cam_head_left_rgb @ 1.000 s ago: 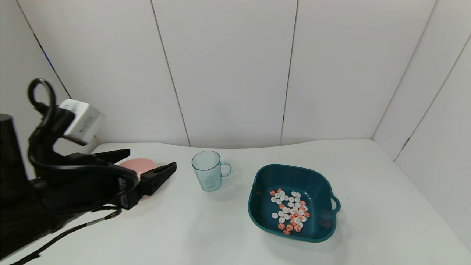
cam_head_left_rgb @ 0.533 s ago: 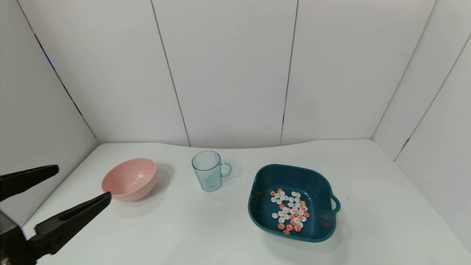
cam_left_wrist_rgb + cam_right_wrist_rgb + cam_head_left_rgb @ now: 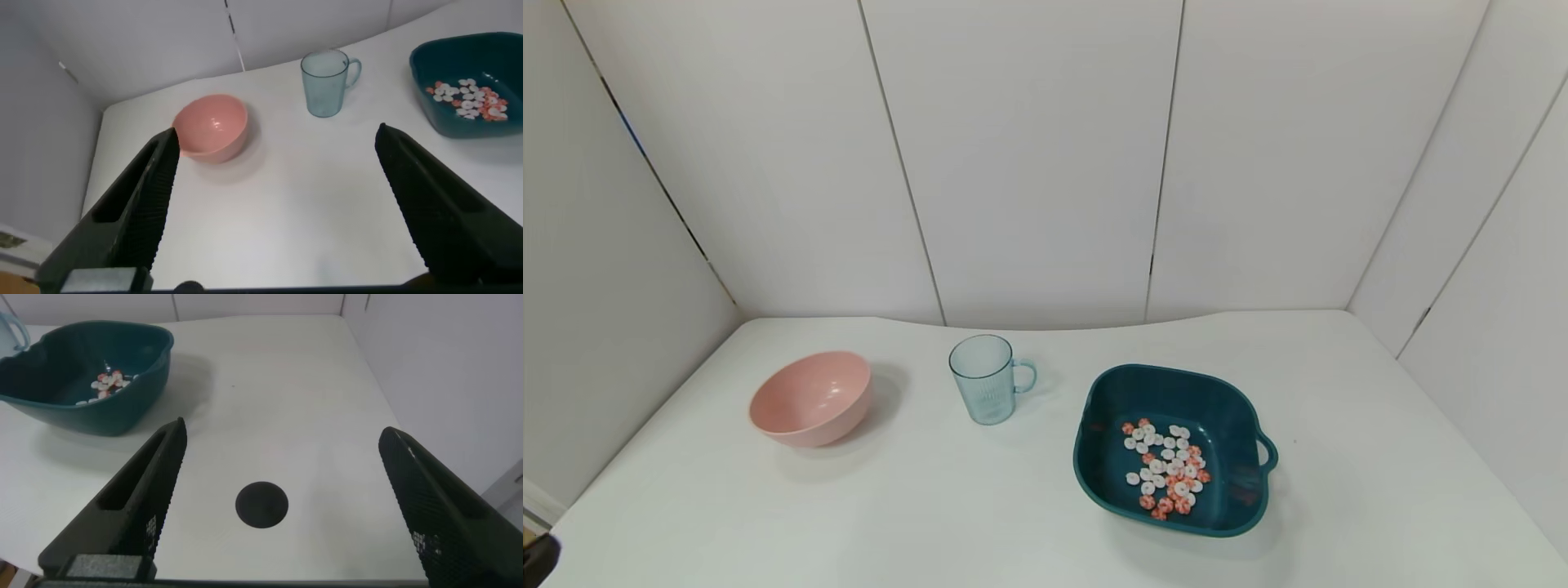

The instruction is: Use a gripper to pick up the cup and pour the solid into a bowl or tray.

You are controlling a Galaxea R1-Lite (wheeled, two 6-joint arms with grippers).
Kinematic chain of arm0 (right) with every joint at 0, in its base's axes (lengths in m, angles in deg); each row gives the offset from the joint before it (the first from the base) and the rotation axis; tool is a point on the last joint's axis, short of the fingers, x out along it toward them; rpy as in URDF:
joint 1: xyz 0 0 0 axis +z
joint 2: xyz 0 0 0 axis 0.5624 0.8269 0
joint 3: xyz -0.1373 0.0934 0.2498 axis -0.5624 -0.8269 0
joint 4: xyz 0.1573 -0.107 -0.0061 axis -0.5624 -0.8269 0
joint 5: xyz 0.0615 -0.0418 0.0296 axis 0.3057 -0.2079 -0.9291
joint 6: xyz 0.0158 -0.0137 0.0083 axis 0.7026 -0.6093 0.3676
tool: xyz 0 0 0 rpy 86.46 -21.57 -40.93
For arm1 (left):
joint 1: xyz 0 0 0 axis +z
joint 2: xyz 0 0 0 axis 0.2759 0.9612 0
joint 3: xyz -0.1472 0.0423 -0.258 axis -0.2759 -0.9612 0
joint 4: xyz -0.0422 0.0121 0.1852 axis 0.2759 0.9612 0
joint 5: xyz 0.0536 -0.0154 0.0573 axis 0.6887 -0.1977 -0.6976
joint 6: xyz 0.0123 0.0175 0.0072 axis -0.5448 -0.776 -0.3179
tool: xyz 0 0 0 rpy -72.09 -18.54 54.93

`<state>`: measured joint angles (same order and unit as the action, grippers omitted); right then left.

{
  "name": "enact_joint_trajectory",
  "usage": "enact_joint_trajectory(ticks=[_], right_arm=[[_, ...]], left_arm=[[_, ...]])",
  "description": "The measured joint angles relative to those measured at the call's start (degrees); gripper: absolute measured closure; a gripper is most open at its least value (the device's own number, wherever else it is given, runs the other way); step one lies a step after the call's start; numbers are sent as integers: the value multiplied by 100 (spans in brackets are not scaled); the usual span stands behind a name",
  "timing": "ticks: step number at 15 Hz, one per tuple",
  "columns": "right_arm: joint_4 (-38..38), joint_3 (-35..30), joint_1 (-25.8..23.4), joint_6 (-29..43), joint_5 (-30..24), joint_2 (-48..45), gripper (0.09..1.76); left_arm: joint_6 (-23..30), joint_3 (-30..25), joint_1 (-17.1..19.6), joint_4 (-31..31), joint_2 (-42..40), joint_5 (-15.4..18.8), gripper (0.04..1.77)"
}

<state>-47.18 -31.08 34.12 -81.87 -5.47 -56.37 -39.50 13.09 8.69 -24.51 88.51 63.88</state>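
Note:
The cup (image 3: 986,379) stands upright and empty on the white table between the two bowls; it also shows in the left wrist view (image 3: 325,72). The solid (image 3: 1166,468), white and orange-red discs, lies in the dark teal basin (image 3: 1111,384), which shows in both wrist views (image 3: 425,65) (image 3: 49,400). My left gripper (image 3: 277,135) is open and empty, pulled back over the table's near left part, well short of the cup. My right gripper (image 3: 283,429) is open and empty over the table's near right part, beside the basin.
A round pink bowl (image 3: 810,398) sits left of the cup, also in the left wrist view (image 3: 211,126). A black round hole (image 3: 261,504) lies in the table under the right gripper. White walls close the table at the back and sides.
My left arm has drawn back from beside the pink bowl, down and to the left, almost out of the head view. The cup, bowl and basin have not moved.

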Motion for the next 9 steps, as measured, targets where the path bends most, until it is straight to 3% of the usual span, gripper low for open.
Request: enact_joint_trajectory(ticks=[6, 9], right_arm=[[2, 0, 0, 0, 7, 0, 14], [0, 0, 0, -2, 2, 0, 14]], left_arm=[[0, -188, 636, 600, -1193, 38, 9], [67, -450, 837, 589, -1612, -27, 9]])
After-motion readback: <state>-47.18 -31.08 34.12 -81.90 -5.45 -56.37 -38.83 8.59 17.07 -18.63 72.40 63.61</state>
